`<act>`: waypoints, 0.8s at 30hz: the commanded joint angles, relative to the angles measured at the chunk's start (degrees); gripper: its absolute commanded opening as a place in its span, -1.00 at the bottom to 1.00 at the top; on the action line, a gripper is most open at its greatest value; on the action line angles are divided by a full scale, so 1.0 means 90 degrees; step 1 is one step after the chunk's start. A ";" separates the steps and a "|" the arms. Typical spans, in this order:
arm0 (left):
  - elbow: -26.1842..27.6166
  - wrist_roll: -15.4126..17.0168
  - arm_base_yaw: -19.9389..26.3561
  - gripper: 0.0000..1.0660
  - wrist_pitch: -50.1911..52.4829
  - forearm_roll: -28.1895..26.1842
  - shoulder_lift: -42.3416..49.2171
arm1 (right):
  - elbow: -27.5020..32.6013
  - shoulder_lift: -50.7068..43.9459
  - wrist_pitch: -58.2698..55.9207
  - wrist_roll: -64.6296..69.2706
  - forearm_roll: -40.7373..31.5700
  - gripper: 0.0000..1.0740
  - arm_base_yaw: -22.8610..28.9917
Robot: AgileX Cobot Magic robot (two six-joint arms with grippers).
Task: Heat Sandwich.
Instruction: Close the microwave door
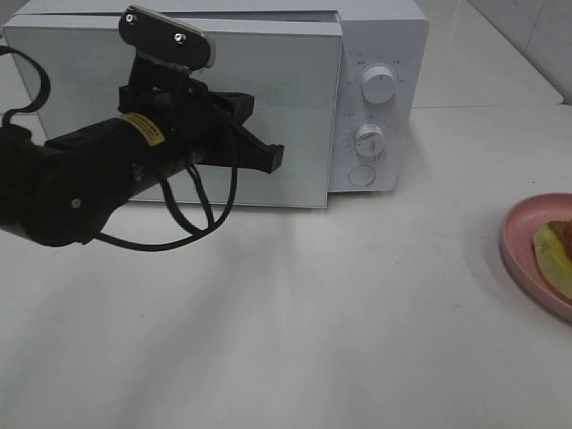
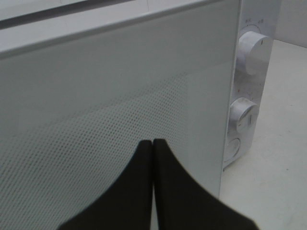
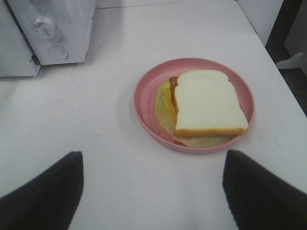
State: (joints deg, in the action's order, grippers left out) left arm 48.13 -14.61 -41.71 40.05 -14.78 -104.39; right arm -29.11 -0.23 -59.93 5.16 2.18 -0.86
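Note:
The sandwich [image 3: 206,103], pale bread over a yellow-green filling, lies on a round pink plate [image 3: 144,103] on the white table. In the high view only a sliver of the sandwich [image 1: 556,246] and plate [image 1: 523,241] shows at the right edge. My right gripper [image 3: 153,158] hovers open in front of the plate, holding nothing. The white microwave [image 1: 380,54] stands at the back, and its door [image 1: 295,107] seems slightly ajar. My left gripper [image 1: 273,159] is shut and empty, its fingertips [image 2: 144,148] close to the door's mesh window [image 2: 96,143].
Two knobs [image 1: 378,87] [image 1: 368,139] and a round button [image 1: 361,175] sit on the microwave's right panel. A black cable [image 1: 192,219] hangs from the left arm. The table's right edge [image 3: 283,67] runs just beyond the plate.

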 commanded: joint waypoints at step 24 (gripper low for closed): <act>0.2044 -0.0573 -0.0210 -1.00 -0.0102 -0.1165 -0.1190 | 0.0006 -0.0172 0.0064 0.0000 -0.0006 0.42 -0.0045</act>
State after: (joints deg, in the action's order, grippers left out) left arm 65.32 -19.88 -44.29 37.53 -22.69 -114.88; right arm -29.11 -0.23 -59.93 5.16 2.18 -0.86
